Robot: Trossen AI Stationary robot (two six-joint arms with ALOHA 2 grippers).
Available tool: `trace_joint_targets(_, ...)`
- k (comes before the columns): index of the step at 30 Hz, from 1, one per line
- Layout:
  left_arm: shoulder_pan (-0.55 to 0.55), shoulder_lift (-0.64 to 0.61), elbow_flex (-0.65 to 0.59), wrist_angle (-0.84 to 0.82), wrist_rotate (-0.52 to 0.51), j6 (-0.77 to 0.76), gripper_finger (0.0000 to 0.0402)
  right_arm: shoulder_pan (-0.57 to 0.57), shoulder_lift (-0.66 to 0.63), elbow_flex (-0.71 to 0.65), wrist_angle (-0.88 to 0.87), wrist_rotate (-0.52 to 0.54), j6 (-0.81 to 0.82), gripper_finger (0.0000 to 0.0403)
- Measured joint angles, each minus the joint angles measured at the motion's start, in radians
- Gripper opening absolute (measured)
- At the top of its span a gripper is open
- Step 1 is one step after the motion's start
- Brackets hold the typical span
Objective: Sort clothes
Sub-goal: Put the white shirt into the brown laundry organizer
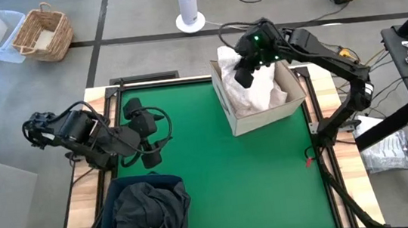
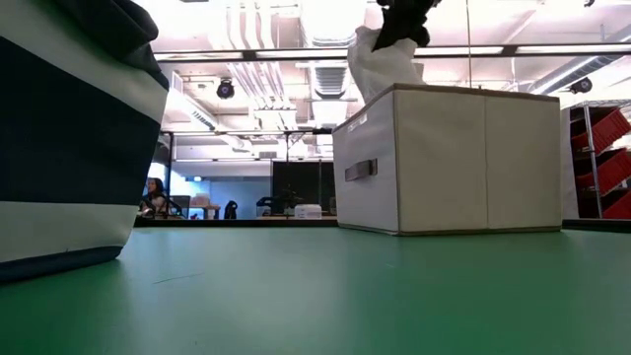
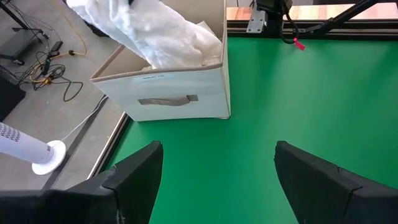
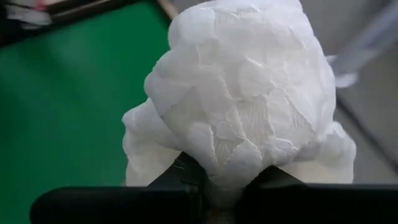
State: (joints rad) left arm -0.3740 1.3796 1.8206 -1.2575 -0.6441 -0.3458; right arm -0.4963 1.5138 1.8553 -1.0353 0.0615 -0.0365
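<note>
A white garment point(image 1: 250, 82) hangs into the beige box point(image 1: 266, 115) at the table's far right, over other white cloth. It fills the right wrist view point(image 4: 249, 106) and shows above the box in the low view point(image 2: 380, 59). My right gripper point(image 1: 246, 65) is above the box, shut on this garment. Dark clothes point(image 1: 146, 215) lie heaped in the navy bin point(image 1: 131, 184) at the near left. My left gripper point(image 1: 146, 139) hovers open over the mat's left side, touching nothing; its fingers point(image 3: 140, 171) frame the bare mat. My right gripper pinches a bunched fold of the white garment point(image 4: 227, 171) between its two fingers, coming from above and pointing down. The cloth bulges out past the fingers and hangs below them, its lower part resting in the box on the other white cloth.
The green mat point(image 1: 219, 181) lies bare between box and bin. The striped navy bin wall point(image 2: 69, 138) fills the low view's left. Beyond the table stand a fan base point(image 1: 190, 20), a wicker basket point(image 1: 43, 32) and cables. A person point(image 2: 153, 197) sits far off.
</note>
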Motion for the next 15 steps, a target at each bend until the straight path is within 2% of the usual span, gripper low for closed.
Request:
trace_joint_targets(4, 0.000, 0.000, 0.000, 0.000, 0.000, 0.000, 0.0283, -0.042, 0.000, -0.007, -0.022, -0.149, -0.001, 0.0030)
trace_joint_targets(7, 0.000, 0.000, 0.000, 0.000, 0.000, 0.000, 0.0283, -0.077, 0.000, -0.008, -0.064, -0.162, -0.001, 0.0030)
trace_joint_targets(10, 0.000, 0.000, 0.000, 0.000, 0.000, 0.000, 0.0283, -0.110, -0.001, -0.009, -0.143, -0.072, 0.000, 0.0030)
trace_joint_targets(15, 0.000, 0.005, 0.000, -0.001, 0.000, 0.000, 0.0283, -0.146, -0.001, -0.046, -0.208, 0.203, 0.031, 0.0030)
